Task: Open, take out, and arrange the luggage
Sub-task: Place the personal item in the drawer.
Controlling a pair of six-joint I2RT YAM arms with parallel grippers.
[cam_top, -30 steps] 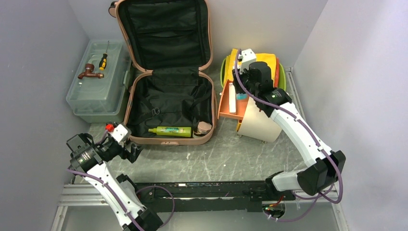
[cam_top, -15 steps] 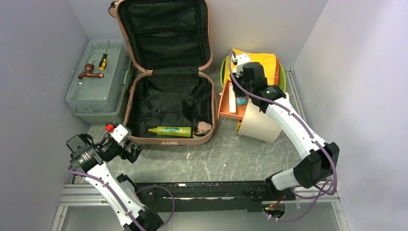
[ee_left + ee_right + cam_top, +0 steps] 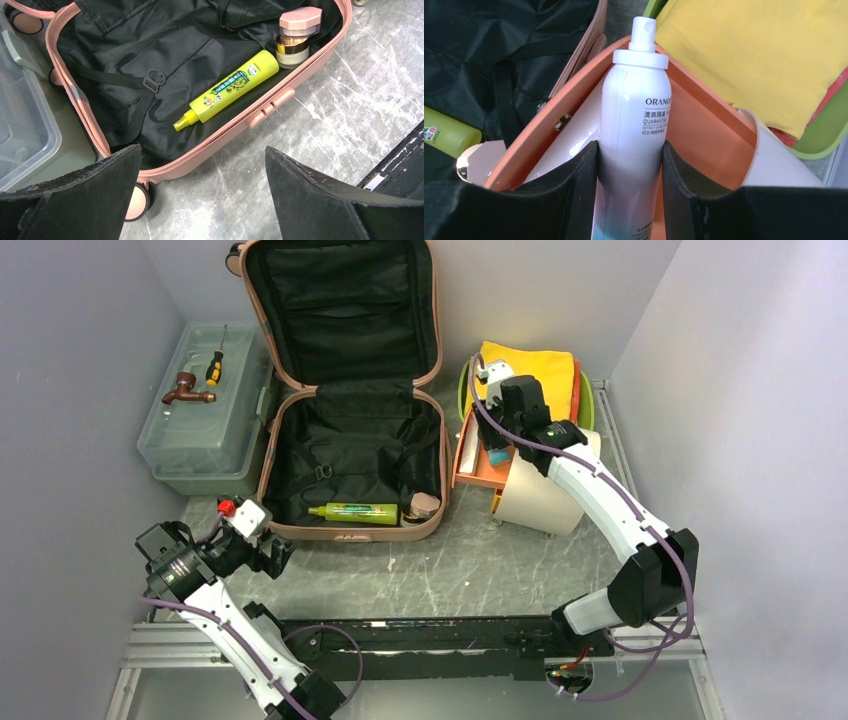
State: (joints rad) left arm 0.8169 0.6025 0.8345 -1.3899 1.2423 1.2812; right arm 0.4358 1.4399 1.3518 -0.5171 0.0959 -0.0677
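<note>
Already opened, the salmon-pink hard-shell luggage (image 3: 300,532) lies mid-worktop, far side. A lime spray bottle (image 3: 230,87) and pink-lidded jar (image 3: 295,35) remain inside. The right tool (image 3: 629,150) clamps a white spray bottle (image 3: 631,115) over the orange rack (image 3: 704,115); the left tool (image 3: 202,150) gapes wide and empty, nearby.

light: bright, even | shadows: soft | focus: sharp | glare: faint on table
</note>
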